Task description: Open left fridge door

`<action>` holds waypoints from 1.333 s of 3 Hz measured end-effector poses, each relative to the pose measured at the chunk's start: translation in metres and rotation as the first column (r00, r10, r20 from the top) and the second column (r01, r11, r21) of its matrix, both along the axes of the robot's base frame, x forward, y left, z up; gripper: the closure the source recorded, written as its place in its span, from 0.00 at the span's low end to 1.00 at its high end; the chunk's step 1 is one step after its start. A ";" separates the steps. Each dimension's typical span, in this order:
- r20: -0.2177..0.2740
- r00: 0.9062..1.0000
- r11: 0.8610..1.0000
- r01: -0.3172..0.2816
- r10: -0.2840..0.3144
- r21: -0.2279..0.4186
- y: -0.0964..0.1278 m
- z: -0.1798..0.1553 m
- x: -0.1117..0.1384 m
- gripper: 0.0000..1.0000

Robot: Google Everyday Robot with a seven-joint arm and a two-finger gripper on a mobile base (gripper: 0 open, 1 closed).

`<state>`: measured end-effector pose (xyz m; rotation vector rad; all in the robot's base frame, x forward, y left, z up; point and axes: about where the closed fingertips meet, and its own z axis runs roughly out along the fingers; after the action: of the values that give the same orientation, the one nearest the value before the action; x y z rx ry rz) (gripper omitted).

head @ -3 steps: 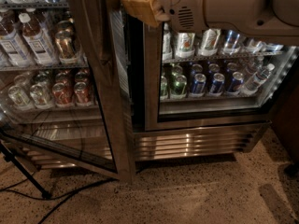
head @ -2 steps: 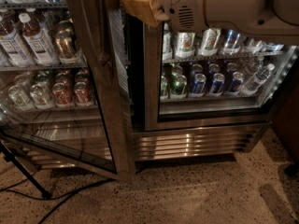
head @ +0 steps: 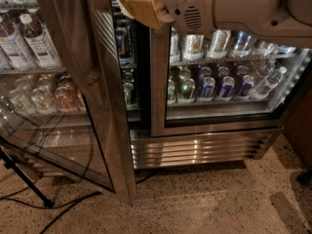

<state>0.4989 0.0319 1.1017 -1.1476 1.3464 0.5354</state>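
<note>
The left fridge door (head: 111,111), a glass pane in a brushed steel frame, stands swung out toward me on its left hinge. Its handle edge reaches down to the floor at centre left. A gap shows between it and the cabinet, with cans on the inner shelves (head: 127,89). My gripper (head: 140,5), tan-padded on the end of the white arm (head: 234,6), is at the top of the view, just right of the door's upper handle edge.
The right glass door (head: 219,82) is shut over rows of cans and bottles. A steel vent grille (head: 195,150) runs below it. A black stand leg and cables (head: 29,186) lie on the speckled floor (head: 209,199) at lower left.
The left door's lower corner has come a little farther out toward me. The gripper and arm have stayed almost in place at the top.
</note>
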 end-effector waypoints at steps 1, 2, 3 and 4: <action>0.000 1.000 1.000 0.000 0.000 0.000 0.000 0.000 0.000 1.00; -0.011 0.998 0.998 -0.054 0.054 0.010 0.017 0.004 -0.016 1.00; -0.019 0.993 0.993 -0.118 0.119 0.026 0.033 0.011 -0.036 1.00; -0.046 0.969 0.968 -0.239 0.243 0.076 0.065 0.028 -0.077 1.00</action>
<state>0.4215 0.0972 1.1294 -1.2546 1.2311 0.7899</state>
